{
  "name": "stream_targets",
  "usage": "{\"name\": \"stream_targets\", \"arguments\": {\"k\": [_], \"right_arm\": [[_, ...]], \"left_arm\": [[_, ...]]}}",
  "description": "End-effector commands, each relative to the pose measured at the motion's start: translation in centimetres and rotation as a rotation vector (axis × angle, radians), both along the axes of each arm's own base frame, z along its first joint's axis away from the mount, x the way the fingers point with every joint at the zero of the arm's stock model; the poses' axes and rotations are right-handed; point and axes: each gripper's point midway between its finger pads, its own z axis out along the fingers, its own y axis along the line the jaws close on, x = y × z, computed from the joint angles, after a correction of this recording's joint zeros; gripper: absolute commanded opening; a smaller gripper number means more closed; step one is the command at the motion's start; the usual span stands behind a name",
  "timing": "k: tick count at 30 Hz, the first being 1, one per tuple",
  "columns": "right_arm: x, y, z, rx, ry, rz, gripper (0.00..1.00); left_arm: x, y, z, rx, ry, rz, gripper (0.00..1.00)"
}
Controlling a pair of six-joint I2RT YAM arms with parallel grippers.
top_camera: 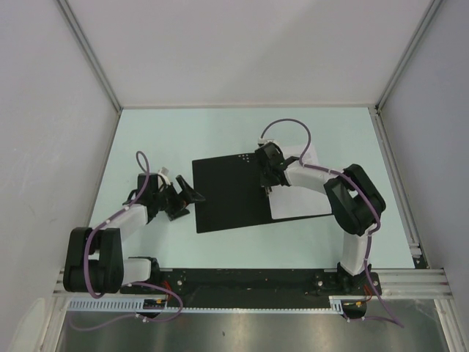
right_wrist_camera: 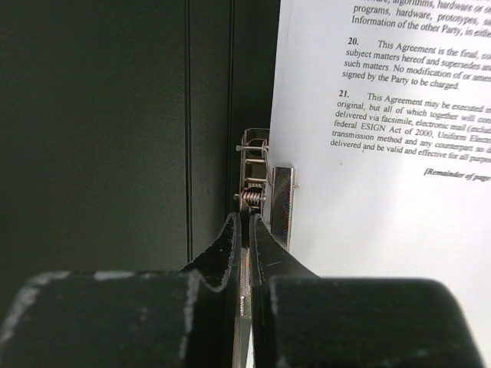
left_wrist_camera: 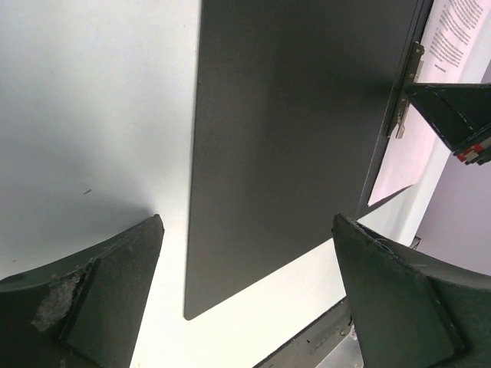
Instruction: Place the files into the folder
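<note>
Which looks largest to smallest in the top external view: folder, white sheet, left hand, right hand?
1. folder
2. white sheet, partly hidden under the right arm
3. left hand and right hand: look alike, so unranked

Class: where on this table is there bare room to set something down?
Free: far strip between folder and back wall; near strip between folder and arm bases. Crowded: left gripper by the folder's left edge, right gripper on its clip.
</note>
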Motion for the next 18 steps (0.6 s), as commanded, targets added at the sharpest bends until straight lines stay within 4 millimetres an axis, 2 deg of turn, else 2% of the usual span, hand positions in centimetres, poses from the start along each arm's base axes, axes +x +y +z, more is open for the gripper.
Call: {"name": "stream_targets", "arguments": {"k": [1, 10, 18], "right_arm": [[0.2, 1.3, 3.2, 0.164, 0.024, 0.055, 0.0], [0.8, 2.4, 5.2, 0.334, 0.046, 0.075, 0.0], [1.2, 2.3, 6.0, 0.39, 0.055, 0.065, 0.0]], "left_arm": [[-0.5, 0.0, -0.8, -0.012, 0.015, 0.006, 1.0], [-0.3, -1.8, -1.0, -0.101, 0.027, -0.047, 1.0], [-0.5, -1.6, -1.0, -0.076, 0.04, -0.026, 1.0]]}}
